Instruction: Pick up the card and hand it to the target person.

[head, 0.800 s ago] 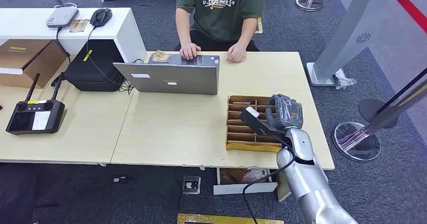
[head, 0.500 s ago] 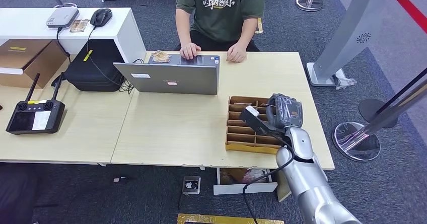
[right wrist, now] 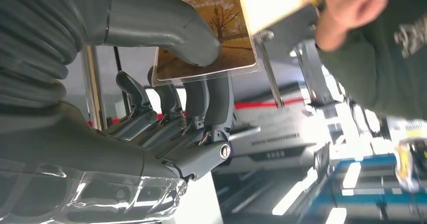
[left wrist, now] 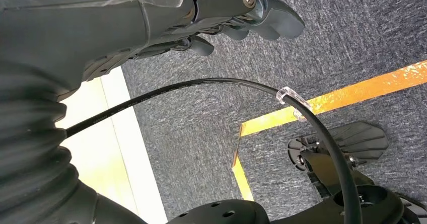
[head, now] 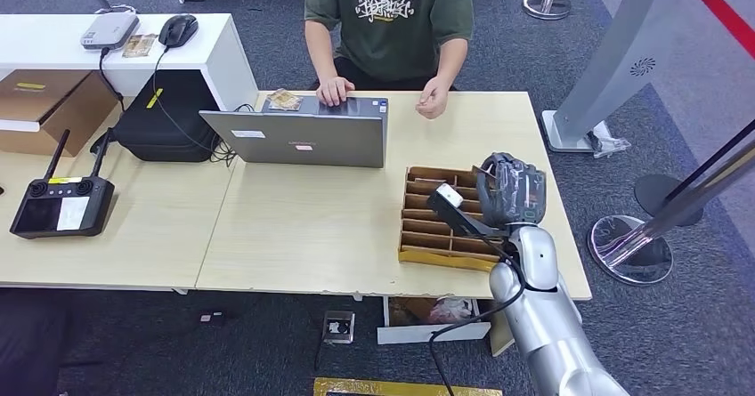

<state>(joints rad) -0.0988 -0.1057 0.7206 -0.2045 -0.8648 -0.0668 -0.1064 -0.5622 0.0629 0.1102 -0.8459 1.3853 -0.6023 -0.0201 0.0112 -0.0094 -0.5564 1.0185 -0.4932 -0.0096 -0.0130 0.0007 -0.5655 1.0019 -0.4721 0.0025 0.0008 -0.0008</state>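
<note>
My right hand (head: 510,189) is raised over the right side of the wooden card tray (head: 418,255) and pinches a brown card (right wrist: 211,43) with a tree picture between thumb and fingers. In the right wrist view the thumb (right wrist: 166,25) lies across the card. The person (head: 388,18) in a green shirt sits across the table, one hand (head: 336,90) on the laptop, the other hand (head: 434,102) lifted off the tabletop. My left hand (left wrist: 216,12) hangs over dark carpet, its fingers curled in with nothing in them.
A grey laptop (head: 298,136) stands between me and the person. A black controller (head: 62,205) lies at the left, a black bag (head: 165,120) behind it. Stanchion bases (head: 630,249) and a grey gate post (head: 614,58) stand to the right of the table (head: 303,236).
My right hand has risen and moved slightly away from me toward the person. The person has lifted one hand off the table and leaned a little.
</note>
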